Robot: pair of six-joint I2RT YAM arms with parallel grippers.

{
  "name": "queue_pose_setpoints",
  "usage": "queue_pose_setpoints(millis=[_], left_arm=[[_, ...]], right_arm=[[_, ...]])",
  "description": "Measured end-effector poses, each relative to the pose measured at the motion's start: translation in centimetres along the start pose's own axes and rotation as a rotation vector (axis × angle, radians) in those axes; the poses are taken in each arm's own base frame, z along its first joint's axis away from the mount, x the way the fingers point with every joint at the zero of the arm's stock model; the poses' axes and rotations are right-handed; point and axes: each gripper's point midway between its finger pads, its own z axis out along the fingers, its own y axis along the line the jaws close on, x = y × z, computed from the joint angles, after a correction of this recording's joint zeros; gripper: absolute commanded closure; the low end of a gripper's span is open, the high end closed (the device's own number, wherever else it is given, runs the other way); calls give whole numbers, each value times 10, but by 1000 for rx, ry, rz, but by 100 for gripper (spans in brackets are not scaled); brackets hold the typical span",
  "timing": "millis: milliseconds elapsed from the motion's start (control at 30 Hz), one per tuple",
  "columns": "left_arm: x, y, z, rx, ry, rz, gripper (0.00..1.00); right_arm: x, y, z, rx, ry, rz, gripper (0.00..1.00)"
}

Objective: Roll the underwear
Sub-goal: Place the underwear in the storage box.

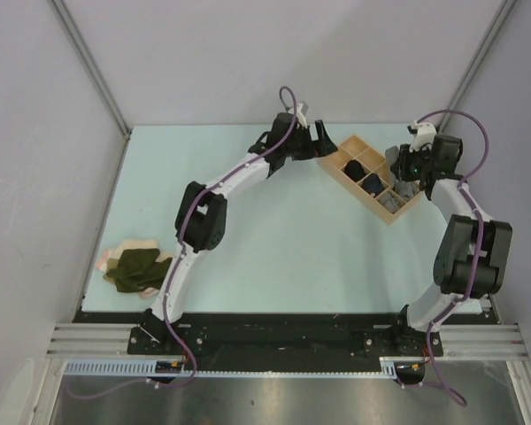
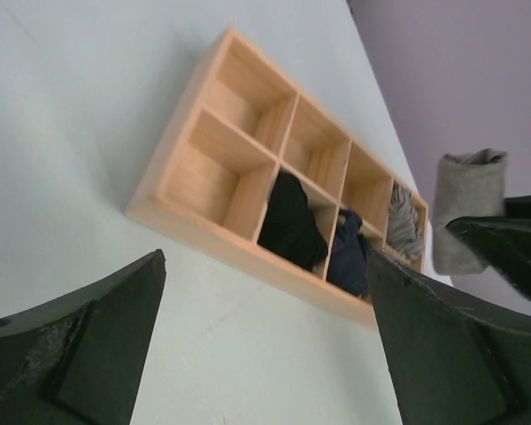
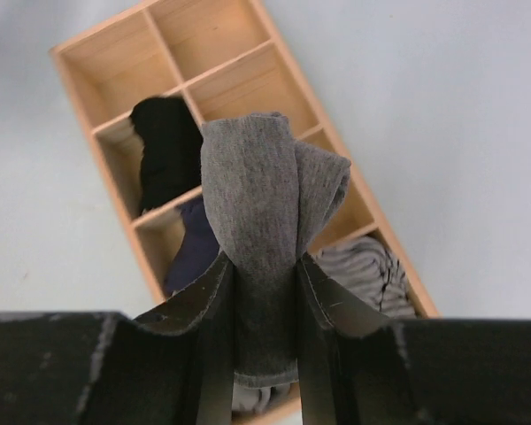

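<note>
While over the wooden tray [image 2: 212,241], right gripper [image 3: 264,266] tight on rolled grey underwear [image 3: 257,177], left gripper [image 1: 322,142] wide apart.

Top cam sits high above and behind the arm bases [image 1: 159,335], which line the bottom edge, and looks down on the whole table [image 1: 248,257]. It's my farthest view, with the wooden tray [image 1: 357,191] small in the upper right. Left wrist cam is low and near, facing along the tabletop at the tray mid-frame, with the left fingers [image 2: 88,354] in the bottom corners. Right wrist cam looks steeply down on the tray from close, right fingers [image 3: 190,310] along the bottom. All three share the tray, and both wrist cams catch the grey underwear roll [image 3: 257,204].
</note>
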Motion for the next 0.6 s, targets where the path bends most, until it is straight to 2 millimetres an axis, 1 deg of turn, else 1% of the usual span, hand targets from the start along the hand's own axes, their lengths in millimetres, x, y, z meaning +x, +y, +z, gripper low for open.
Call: queue_pose_setpoints(millis=[100,133,200,267,367,433,467,600], left_arm=[[-24,5,3,10,-44,-1,0],[-29,7,4,14,-56,-2,0],[-32,16,7,7,-63,-14,0],[-27,27,11,-4,-53,-31,0],[-12,39,20,-13,-26,-53,0],[-3,43,24,-14,-7,-60,0],[0,44,25,-13,-1,-61,0],[0,42,26,-3,-2,-59,0]], right_arm=[[-6,-3,23,53,2,27,100],[-9,-4,31,70,3,40,100],[-13,-10,43,105,4,65,100],[-13,-18,54,142,10,89,100],[-8,-26,64,189,29,114,100],[-2,-31,71,215,49,130,100],[-1,-31,73,217,55,131,100],[13,-30,79,230,98,140,100]])
